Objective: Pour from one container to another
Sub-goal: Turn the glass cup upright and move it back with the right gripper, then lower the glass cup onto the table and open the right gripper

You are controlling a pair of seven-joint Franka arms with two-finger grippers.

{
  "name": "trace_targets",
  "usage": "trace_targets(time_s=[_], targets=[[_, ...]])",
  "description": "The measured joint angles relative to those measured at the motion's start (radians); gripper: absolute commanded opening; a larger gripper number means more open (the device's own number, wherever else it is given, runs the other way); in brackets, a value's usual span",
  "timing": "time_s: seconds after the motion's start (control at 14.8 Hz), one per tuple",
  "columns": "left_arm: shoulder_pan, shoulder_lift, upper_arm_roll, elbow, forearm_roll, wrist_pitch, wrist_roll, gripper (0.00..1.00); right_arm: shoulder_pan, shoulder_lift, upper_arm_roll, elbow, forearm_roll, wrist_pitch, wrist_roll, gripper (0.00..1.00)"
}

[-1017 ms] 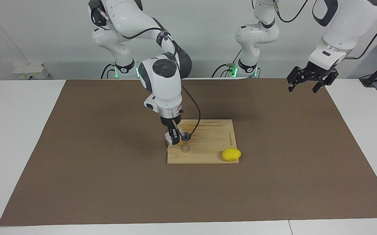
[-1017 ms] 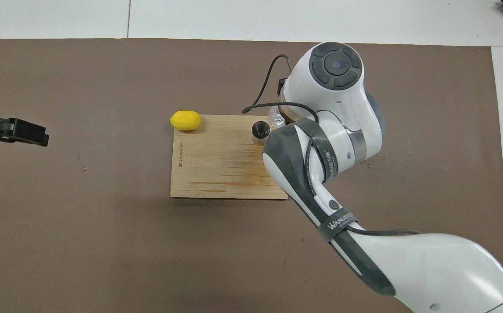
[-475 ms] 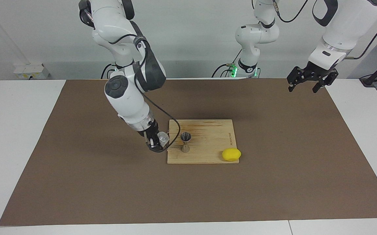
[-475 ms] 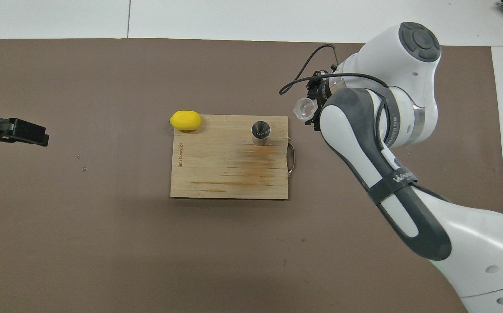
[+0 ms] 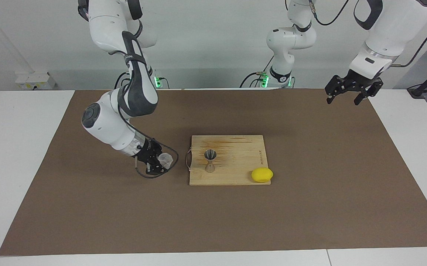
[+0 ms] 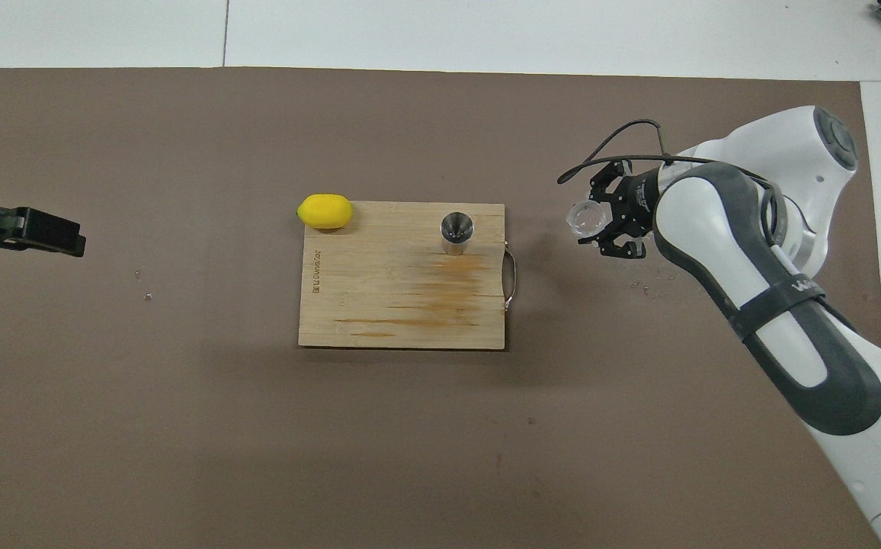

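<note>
Right gripper (image 5: pixel 159 162): you see its arm bent low, wrist angled sideways over the mat (image 5: pixel 88 207) beside the board (image 5: pixel 235 173), fingers clamped on the cup (image 5: pixel 166 159).
Cup: clear, ribbed, tilted slightly, mouth toward the board.
Jigger (image 5: pixel 210 160): silver, upright on the board.
Left gripper (image 5: pixel 350 92): waits, fingers spread, holding nothing, over the mat's side edge.

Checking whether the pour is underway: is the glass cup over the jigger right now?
No. The right gripper holds the glass cup over the brown mat, off the board where the jigger stands.
</note>
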Motion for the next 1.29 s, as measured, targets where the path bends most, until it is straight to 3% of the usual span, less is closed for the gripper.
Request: trace_targets(time_s=[0.61, 1.29], targets=[[0.0, 0.0, 0.0, 0.0, 0.0, 0.0, 0.0, 1.0, -0.157, -0.032, -0.001, -0.22, 0.219, 0.002, -0.389, 0.32], [0.0, 0.0, 0.0, 0.0, 0.0, 0.0, 0.0, 1.0, -0.242, -0.022, 0.0, -0.277, 0.273, -0.002, -0.531, 0.34]])
